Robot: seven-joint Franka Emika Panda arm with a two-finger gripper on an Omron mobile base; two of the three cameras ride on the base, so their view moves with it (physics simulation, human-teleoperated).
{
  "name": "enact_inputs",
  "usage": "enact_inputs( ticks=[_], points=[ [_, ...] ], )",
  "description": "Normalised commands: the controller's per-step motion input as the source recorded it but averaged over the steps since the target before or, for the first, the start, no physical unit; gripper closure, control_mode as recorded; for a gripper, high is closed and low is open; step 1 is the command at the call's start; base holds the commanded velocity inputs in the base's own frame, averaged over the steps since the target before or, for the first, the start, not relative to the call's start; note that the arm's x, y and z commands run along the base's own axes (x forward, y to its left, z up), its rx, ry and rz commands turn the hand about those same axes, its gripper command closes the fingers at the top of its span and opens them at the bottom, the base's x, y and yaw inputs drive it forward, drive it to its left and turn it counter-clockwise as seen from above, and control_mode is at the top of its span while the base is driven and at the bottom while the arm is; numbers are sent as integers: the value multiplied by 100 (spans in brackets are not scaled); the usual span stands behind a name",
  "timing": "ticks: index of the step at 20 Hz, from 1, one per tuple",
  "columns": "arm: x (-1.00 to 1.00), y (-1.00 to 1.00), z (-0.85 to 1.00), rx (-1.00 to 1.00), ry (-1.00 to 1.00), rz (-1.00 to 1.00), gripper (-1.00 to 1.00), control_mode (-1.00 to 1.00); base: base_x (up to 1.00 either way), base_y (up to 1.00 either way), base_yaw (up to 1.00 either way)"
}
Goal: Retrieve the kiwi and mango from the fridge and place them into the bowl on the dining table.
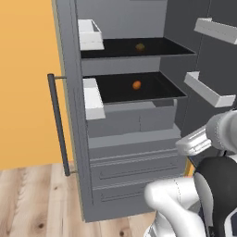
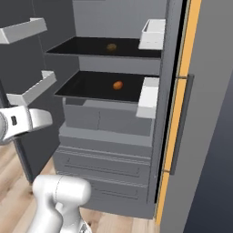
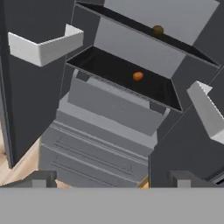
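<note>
Currently the gripper (image 3: 109, 179), jaws spread wide and empty, faces the open fridge (image 1: 134, 152) to approach the mango (image 3: 138, 76).

Base views flank arm, both facing open fridge (image 1: 129, 139) shelves close; hand view tilted, angled onto same shelves.

Fridge (image 1: 134, 139) shelves: kiwi (image 1: 140, 46) (probably), mango (image 1: 136, 85).

SETTING: home kitchen, rendered | EVIDENCE: tall dark grey fridge (image 1: 134, 152) at frame centre, doors open, black shelves, white door bins (image 1: 89, 34) upper left; wood plank floor (image 1: 32, 199) lower left; orange wall (image 1: 23, 69) left.
</note>
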Motion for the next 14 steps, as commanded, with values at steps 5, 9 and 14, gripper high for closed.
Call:
enact_inputs(
  ticks=[5, 9, 14],
  points=[
    [0, 0, 0, 0, 0, 0, -100, 100, 100, -16, 4],
    [0, 0, 0, 0, 0, 0, -100, 100, 100, -33, 4],
    [0, 0, 0, 0, 0, 0, -100, 100, 100, -56, 8]
  ],
)
